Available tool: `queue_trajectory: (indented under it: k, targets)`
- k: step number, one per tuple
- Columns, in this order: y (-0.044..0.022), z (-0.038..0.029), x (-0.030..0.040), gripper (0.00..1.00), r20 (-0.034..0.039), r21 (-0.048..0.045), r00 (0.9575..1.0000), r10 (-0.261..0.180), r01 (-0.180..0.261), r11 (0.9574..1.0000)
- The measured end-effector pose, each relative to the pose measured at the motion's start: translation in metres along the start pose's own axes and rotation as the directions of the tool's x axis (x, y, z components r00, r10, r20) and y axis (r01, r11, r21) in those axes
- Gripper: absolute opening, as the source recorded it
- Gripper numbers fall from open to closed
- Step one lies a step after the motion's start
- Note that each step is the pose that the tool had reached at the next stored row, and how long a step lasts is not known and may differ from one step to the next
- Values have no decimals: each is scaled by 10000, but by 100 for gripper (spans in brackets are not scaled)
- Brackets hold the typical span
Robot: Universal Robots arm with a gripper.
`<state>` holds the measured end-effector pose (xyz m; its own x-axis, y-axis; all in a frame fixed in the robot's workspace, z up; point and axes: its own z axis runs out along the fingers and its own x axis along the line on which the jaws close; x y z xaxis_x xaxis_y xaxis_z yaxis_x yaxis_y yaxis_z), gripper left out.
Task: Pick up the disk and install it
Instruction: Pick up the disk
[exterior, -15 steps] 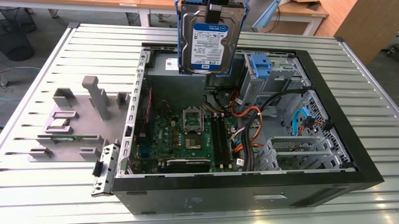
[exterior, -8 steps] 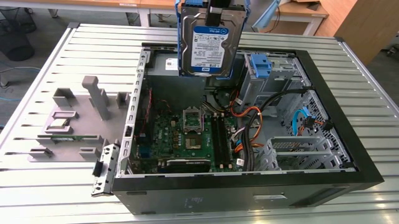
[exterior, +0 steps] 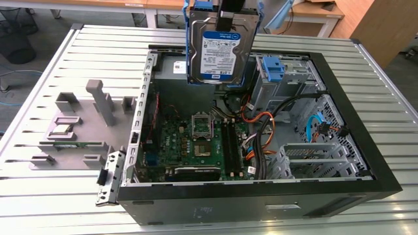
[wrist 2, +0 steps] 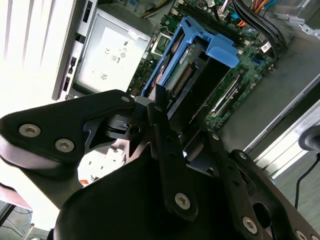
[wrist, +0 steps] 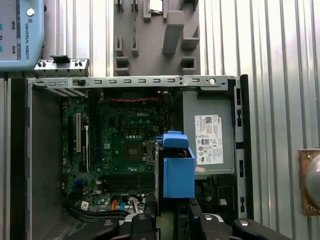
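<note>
The hand [wrist: 171, 201] is clamped on the disk [exterior: 216, 49], with its fingers flanking the blue bracket. The disk hangs upright, showing its white-and-blue printed label. Directly beneath the hand lies the open computer case [exterior: 261, 208] with its motherboard [exterior: 189, 142]. Beyond the case is the slatted bench [exterior: 65, 54].

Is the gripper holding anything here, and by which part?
Yes: the gripper holds the disk by its upper end, hanging upright above the open computer case.
</note>
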<state>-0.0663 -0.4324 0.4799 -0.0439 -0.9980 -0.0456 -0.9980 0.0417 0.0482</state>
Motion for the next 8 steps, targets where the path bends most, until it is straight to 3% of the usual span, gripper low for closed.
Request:
queue_trajectory:
  k: [8]
  targets:
    - [-5, -5, 116, 35, 0, 0, 10000, 0, 0, 10000]
